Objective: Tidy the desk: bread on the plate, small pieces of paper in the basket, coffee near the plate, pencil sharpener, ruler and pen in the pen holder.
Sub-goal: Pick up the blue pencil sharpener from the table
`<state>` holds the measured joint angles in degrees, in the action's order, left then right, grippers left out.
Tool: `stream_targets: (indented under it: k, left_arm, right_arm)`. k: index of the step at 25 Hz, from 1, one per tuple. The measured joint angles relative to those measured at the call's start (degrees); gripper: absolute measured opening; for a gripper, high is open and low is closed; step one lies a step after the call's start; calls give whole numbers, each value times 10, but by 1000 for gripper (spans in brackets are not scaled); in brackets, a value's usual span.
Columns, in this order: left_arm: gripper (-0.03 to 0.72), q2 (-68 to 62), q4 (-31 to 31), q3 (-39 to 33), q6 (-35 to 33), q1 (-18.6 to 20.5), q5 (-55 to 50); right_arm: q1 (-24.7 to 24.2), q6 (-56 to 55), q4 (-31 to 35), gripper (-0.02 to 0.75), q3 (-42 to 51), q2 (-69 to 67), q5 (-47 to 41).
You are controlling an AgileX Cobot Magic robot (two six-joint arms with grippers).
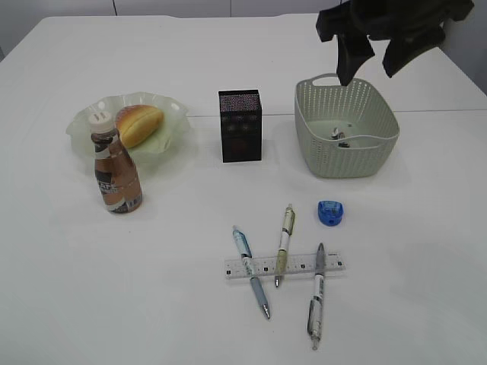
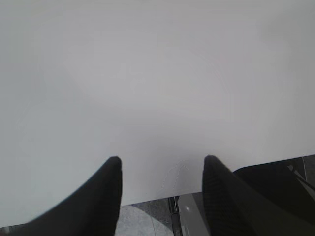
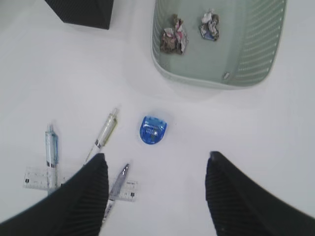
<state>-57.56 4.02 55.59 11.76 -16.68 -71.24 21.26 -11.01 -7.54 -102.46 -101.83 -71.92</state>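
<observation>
From the exterior camera, my right fingers (image 1: 365, 67) hang spread and empty above the far rim of the basket (image 1: 346, 162). The pen holder (image 1: 240, 125) stands left of the basket. Further left, the bread (image 1: 139, 125) lies in the plate (image 1: 170, 137), its long axis slanting from near left to far right, and the coffee (image 1: 116, 171) stands upright just in front of the plate. Nearer the camera the ruler (image 1: 284, 266) lies flat, running left to right, with three pens (image 1: 284, 244) crossing it, two with tips toward the near edge, the rightmost with its tip pointing away. The blue pencil sharpener (image 1: 331, 212) sits between the pens and the basket.

My left wrist camera shows my left fingers (image 2: 162, 167) apart, holding nothing, over bare table (image 2: 147, 88) close to its edge.

My right wrist camera looks down past my parted fingers (image 3: 157, 167). The sharpener (image 3: 153, 130) lies just ahead of them, between them. Two small pieces of paper (image 3: 174, 37) rest in the basket (image 3: 216, 81) further ahead. The pens (image 3: 106, 130) and ruler (image 3: 37, 178) lie to the left, one pen partly hidden by my left finger.
</observation>
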Motion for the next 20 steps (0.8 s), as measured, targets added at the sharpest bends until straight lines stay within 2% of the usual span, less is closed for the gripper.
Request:
stream_targets:
  k: [7, 12, 20]
  left_arm:
    - [380, 0, 0, 0, 0, 0, 0]
    - [380, 0, 0, 0, 0, 0, 0]
    - [380, 0, 0, 0, 0, 0, 0]
  right_arm:
    - [0, 0, 5, 486, 94, 48, 1]
    - [0, -1, 36, 486, 162, 71, 2]
    - [0, -2, 48, 487, 176, 73, 3]
